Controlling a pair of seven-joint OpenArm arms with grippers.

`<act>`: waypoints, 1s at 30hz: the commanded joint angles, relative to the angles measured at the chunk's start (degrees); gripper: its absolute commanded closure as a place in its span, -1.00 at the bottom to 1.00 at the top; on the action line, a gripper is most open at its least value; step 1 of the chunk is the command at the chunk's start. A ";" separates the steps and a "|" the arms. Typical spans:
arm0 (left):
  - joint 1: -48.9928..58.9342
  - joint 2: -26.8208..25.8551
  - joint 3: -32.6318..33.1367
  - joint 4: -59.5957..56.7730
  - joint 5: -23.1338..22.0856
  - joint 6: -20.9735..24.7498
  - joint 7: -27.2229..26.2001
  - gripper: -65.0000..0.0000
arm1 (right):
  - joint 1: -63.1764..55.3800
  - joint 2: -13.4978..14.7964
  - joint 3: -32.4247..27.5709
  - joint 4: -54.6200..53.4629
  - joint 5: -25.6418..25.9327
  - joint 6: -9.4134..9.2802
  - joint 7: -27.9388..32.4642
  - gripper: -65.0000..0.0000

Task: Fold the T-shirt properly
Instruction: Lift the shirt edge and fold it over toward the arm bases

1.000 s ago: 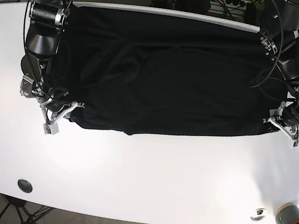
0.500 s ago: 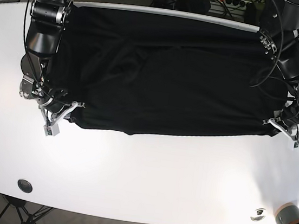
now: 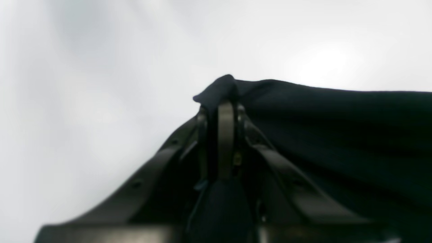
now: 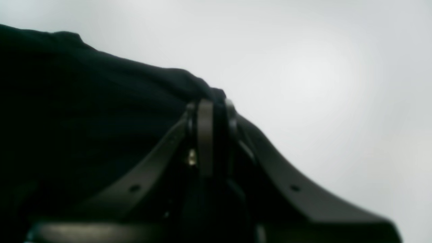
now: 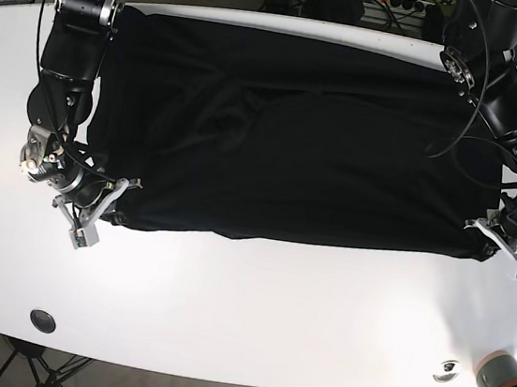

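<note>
While the T-shirt lies spread unfolded from 9 to 3 o'clock across the white counter, left gripper and right gripper each pinch a near corner; every fold remains.

The T-shirt is plain black, lying on a glossy white table.

No legible text, labels or numbers anywhere.
</note>
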 commanded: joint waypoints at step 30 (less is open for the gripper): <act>19.74 -2.21 -1.44 19.91 -9.25 -0.06 4.04 1.00 | -29.09 -6.52 13.32 40.70 0.86 0.40 -12.24 0.94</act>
